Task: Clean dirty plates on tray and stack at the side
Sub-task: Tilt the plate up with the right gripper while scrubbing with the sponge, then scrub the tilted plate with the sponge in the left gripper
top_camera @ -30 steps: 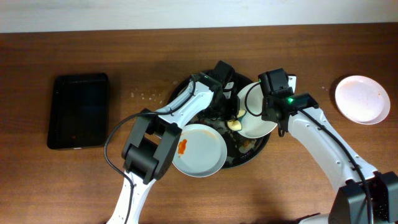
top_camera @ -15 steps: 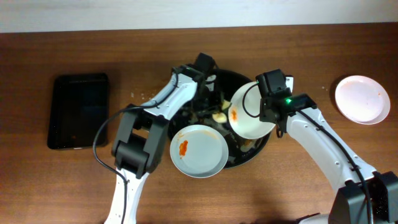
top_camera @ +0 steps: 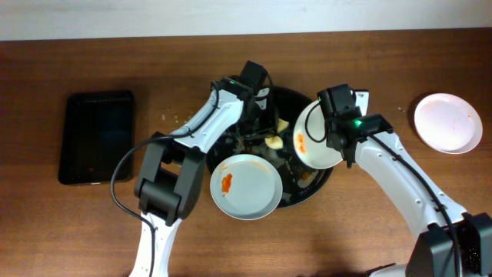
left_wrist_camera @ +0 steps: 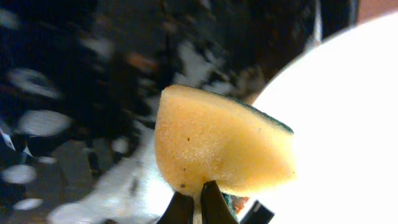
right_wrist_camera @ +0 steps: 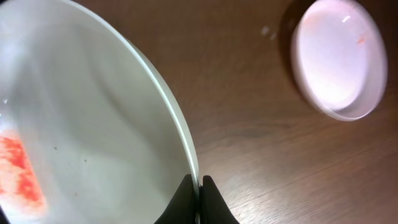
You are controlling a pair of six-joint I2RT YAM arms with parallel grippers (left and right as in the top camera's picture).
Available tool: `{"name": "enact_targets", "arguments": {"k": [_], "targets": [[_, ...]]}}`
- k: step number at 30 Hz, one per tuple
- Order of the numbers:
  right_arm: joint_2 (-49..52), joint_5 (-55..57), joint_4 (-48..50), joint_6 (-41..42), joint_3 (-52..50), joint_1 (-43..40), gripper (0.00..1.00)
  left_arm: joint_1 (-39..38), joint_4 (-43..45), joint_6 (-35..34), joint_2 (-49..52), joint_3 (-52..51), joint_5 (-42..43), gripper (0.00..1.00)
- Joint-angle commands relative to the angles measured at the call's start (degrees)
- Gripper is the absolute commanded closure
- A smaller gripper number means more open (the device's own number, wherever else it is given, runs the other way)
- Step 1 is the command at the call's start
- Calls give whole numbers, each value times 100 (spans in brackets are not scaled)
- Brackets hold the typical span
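The round black tray (top_camera: 332, 171) sits mid-table. My right gripper (top_camera: 335, 138) is shut on the rim of a white plate (top_camera: 317, 143), holding it tilted over the tray's right side. A red smear (top_camera: 300, 142) marks its face. In the right wrist view the jaws (right_wrist_camera: 199, 200) pinch that plate (right_wrist_camera: 87, 118). My left gripper (top_camera: 268, 131) is shut on a yellow sponge (top_camera: 274, 141) just left of that plate. The left wrist view shows the sponge (left_wrist_camera: 217, 146) above the fingertips (left_wrist_camera: 198, 208). A second smeared plate (top_camera: 246, 186) lies at the tray's front. A third plate (top_camera: 448, 123) rests on the table far right.
A black rectangular tray (top_camera: 98, 137) lies at the left of the wooden table. Small specks (top_camera: 177, 118) dot the wood left of the round tray. Food scraps (top_camera: 307, 178) lie inside the round tray under the held plate.
My left gripper has drawn the sponge back to the left, off the held plate. The right gripper has shifted the plate slightly right, and its red smear now faces the sponge.
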Motion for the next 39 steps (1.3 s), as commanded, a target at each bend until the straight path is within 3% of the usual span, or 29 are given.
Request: {"name": "enact_targets", "arguments": {"k": [1,11,28,34,39], "targets": [[-83,448,20,-328,391,15,96,-131,-26,118,-367,74,321,100],[-63,861,70,-387,463,529,96,-321,-52,118,-369,72,691,100],[175,861,114,-385,463,660,96,-717,-197,271,-367,61,317,100],[177,857,131,-382,463,719,96,-713,-116,450,-369,61,769,100],[175,857,133,-385,466,723,96,-717,-120,551,-273,-2,94,100]]}}
